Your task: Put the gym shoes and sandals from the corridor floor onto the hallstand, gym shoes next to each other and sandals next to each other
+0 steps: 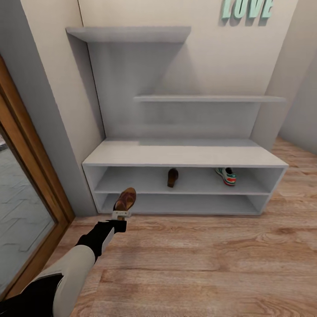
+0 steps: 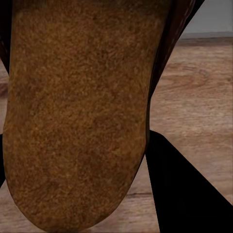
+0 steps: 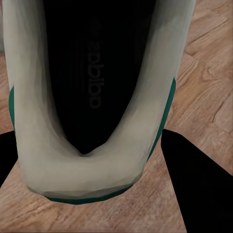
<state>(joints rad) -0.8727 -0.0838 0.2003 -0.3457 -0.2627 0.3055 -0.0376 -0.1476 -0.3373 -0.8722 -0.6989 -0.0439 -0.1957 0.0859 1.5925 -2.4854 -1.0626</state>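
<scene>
The left gripper (image 1: 121, 214) pinches a brown sandal (image 1: 125, 199) by its heel, toe aimed at the hallstand (image 1: 185, 155), in front of its lower left compartment. The right gripper's fingers (image 3: 194, 184) clasp a gym shoe (image 3: 92, 97), lengthwise along them

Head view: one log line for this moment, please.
left gripper: holding sandal before shoe rack | right gripper: holding gym shoe | upper shelf: second sandal, second gym shoe
</scene>
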